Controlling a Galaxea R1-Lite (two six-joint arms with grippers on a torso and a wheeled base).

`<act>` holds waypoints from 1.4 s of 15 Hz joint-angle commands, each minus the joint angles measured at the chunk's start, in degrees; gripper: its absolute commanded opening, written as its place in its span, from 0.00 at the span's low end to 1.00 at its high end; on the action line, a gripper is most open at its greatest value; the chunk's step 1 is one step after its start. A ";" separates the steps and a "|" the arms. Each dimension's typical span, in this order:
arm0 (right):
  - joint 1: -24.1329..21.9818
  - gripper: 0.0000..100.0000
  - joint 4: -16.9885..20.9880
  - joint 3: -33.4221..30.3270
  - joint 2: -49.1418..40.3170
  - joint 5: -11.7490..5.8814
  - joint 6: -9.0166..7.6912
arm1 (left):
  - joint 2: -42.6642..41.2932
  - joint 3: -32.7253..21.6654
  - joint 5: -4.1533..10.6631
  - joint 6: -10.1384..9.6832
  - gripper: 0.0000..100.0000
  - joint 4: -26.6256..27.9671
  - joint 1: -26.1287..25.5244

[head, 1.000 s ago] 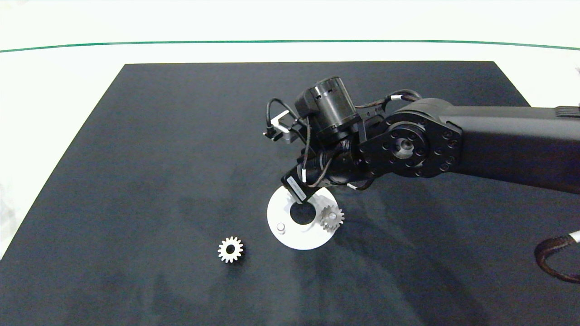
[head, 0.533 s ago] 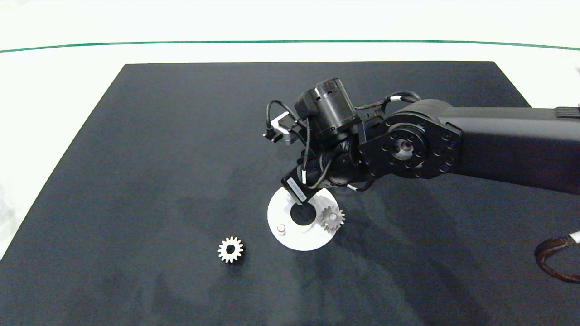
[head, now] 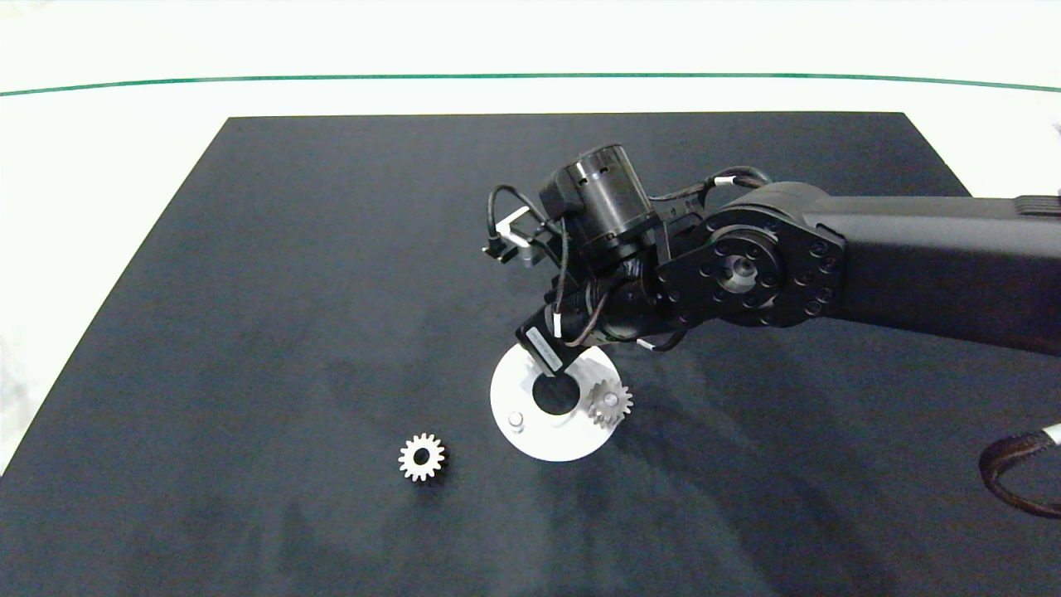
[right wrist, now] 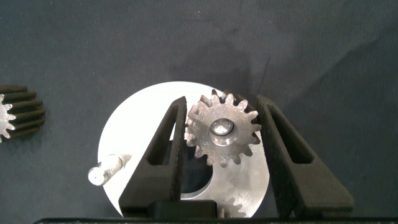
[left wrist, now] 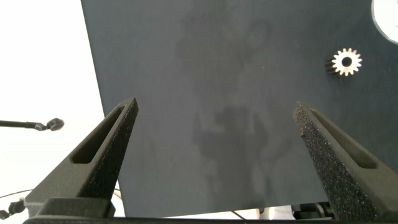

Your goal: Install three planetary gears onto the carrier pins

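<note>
right tool (right wrist: 222, 134) hidden head view | disc (right wrist: 124, 149) edge-cropped wrist view

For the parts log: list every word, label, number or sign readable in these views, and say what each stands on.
Readable text: none.
White label on the right gripper body, above the white disc: print too small to read.
The gears and mat show no markings.
</note>
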 commanded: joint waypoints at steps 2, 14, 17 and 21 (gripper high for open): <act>0.03 0.04 0.07 0.01 -0.04 -0.12 -0.14 | -0.02 0.00 0.03 0.07 1.00 0.25 -0.01; 0.20 1.00 0.07 1.24 -0.92 -0.12 -0.14 | -0.02 0.09 0.03 0.07 1.00 0.25 -0.01; 0.38 1.00 0.07 1.24 -0.92 -0.12 -0.23 | -0.02 0.00 0.03 0.07 1.00 0.25 -0.10; 0.64 1.00 0.07 2.48 -3.90 -0.12 -0.14 | -0.02 0.09 0.03 0.07 1.00 0.25 -0.10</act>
